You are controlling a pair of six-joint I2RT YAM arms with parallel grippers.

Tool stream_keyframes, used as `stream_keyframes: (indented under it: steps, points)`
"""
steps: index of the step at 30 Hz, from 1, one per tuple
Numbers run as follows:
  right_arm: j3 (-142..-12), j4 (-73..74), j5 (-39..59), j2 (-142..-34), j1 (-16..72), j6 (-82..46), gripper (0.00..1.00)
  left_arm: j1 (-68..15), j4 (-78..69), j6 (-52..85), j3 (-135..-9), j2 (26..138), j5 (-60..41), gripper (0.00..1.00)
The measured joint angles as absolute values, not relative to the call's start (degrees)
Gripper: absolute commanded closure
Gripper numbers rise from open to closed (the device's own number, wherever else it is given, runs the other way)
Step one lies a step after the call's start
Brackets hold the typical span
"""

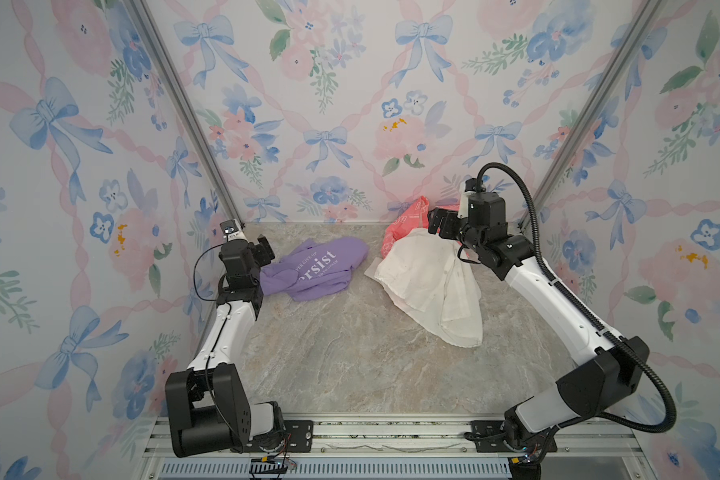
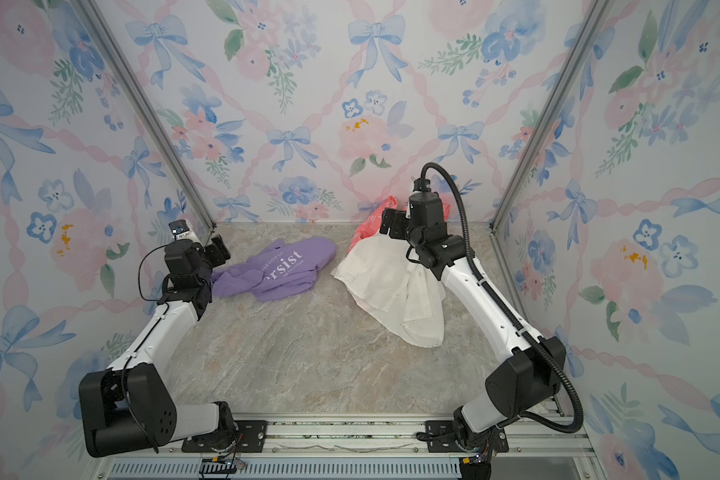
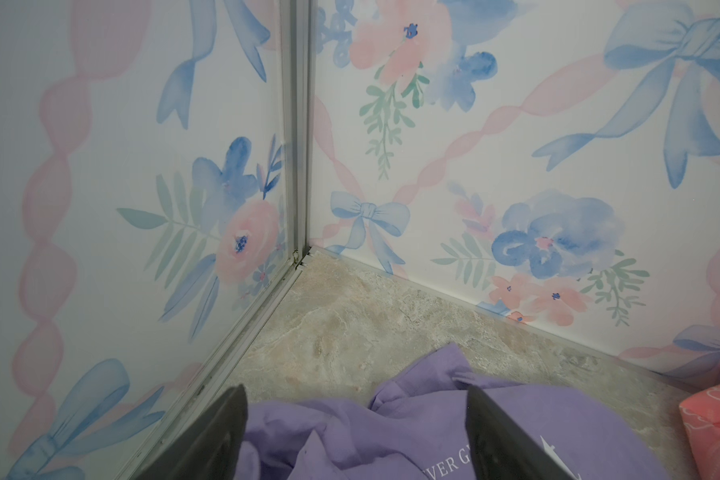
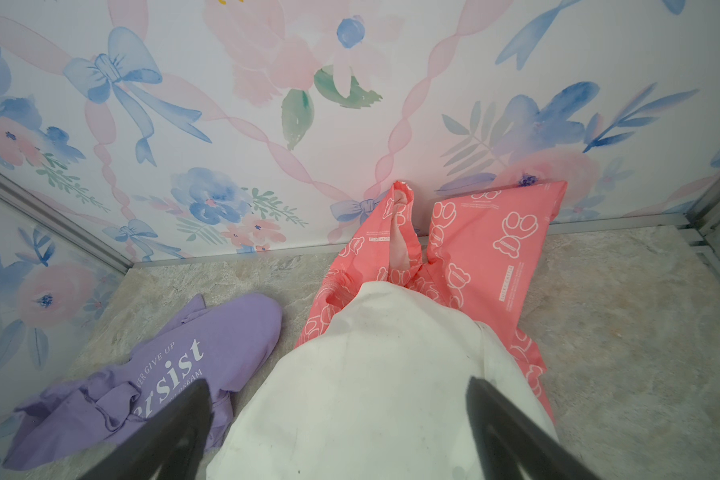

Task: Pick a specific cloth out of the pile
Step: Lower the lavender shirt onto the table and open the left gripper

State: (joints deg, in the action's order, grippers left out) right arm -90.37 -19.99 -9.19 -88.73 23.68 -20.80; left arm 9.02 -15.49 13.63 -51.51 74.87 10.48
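Top views: left gripper [image 1: 267,249] jaws wide, nothing held, over lavender cloth [image 1: 321,270] edge; cloth on table [image 1: 350,357], left of pile [image 1: 429,282], apart; right gripper [image 1: 436,222] wide above pile. Right wrist alone shows bear prints on coral cloth [image 4: 495,232].

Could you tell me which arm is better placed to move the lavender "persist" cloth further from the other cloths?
Left, probably. The left gripper is open right over the edge of the soft lavender-purple cloth, while the open right gripper hovers over the plain off-white cloth, farther away.
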Motion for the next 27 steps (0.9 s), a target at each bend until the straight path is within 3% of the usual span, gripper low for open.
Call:
stream_keyframes:
  steps: [9,16,27]
  points:
    - [-90.0,-19.9,-9.3,-87.9,23.7,-20.5,0.03,9.6,-15.9,14.9,-51.5,73.3,10.6,0.02]
    - [-87.2,-19.4,-10.3,-86.9,23.3,-19.5,0.03,9.1,-17.9,15.3,-50.6,73.3,8.9,0.02]
    - [-73.5,-13.5,-15.1,-81.2,18.6,-16.3,0.03,4.1,-24.4,14.3,-40.6,73.2,7.7,0.02]
